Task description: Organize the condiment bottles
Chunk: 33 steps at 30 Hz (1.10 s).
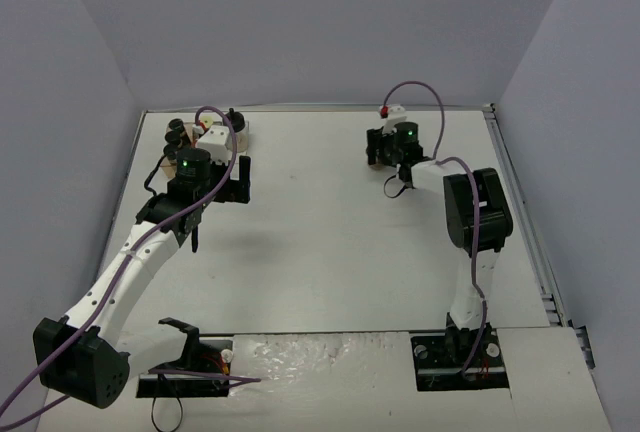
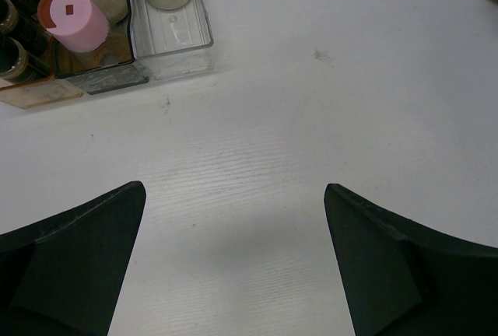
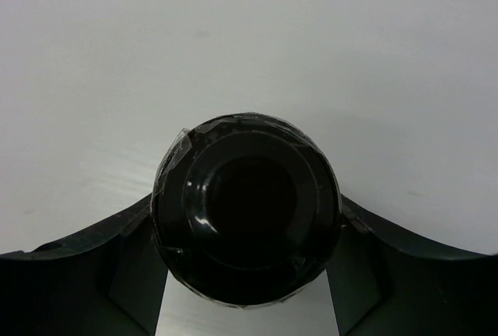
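The bottle with a black knob cap is being carried over the counter, well apart from the tray; the right hand is closed on its body, below the cap, from both sides; the pink-capped bottle and several others already sit in the tray, so this one looks among the last to carry over; the left hand hangs wide open near the tray, possibly in the way.

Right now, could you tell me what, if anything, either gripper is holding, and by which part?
The right gripper clasps a black knob-capped bottle by opposite sides of its body, below the cap; the left gripper, open, holds nothing.
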Tool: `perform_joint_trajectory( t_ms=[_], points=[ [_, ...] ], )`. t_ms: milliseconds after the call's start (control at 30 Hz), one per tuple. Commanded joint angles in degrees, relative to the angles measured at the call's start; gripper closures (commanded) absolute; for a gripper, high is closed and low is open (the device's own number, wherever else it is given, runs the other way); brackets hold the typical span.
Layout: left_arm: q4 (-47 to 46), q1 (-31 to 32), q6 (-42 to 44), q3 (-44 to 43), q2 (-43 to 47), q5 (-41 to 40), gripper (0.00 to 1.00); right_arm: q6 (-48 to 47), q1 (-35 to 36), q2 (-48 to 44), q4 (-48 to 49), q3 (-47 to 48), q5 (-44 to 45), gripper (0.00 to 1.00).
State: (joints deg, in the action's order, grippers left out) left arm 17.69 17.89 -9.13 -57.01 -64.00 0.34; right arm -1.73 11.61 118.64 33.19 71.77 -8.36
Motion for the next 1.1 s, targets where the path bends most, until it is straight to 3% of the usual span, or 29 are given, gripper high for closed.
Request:
perform_joint_trajectory(
  t_ms=[0, 367, 733, 900, 1067],
  points=[
    [-3.28, 0.2, -0.08, -2.22, 1.56, -1.17, 0.03, 1.64, 11.0, -7.55, 6.71, -6.52, -2.93, 0.84],
    [-3.1, -0.24, -0.99, -2.04, 1.95, -2.54, 0.03, -0.01, 28.36, -8.41, 6.12, -10.97, -3.37, 0.73],
    [-4.18, -0.93, -2.1, -1.61, 1.36, -0.58, 0.03, -2.21, 30.73, -15.52, 2.97, -13.01, -2.08, 0.05],
    [-5.33, -0.84, -1.33, -1.26, 0.22, 3.2, 0.03, -2.93, 30.81, -23.95, -0.94, -15.78, -1.93, 0.0],
    [-8.97, 0.93, -1.18, -0.24, -1.96, 7.44, 0.03, -3.19, 30.45, -40.16, -9.35, -22.92, 4.07, 0.0]
  ],
)
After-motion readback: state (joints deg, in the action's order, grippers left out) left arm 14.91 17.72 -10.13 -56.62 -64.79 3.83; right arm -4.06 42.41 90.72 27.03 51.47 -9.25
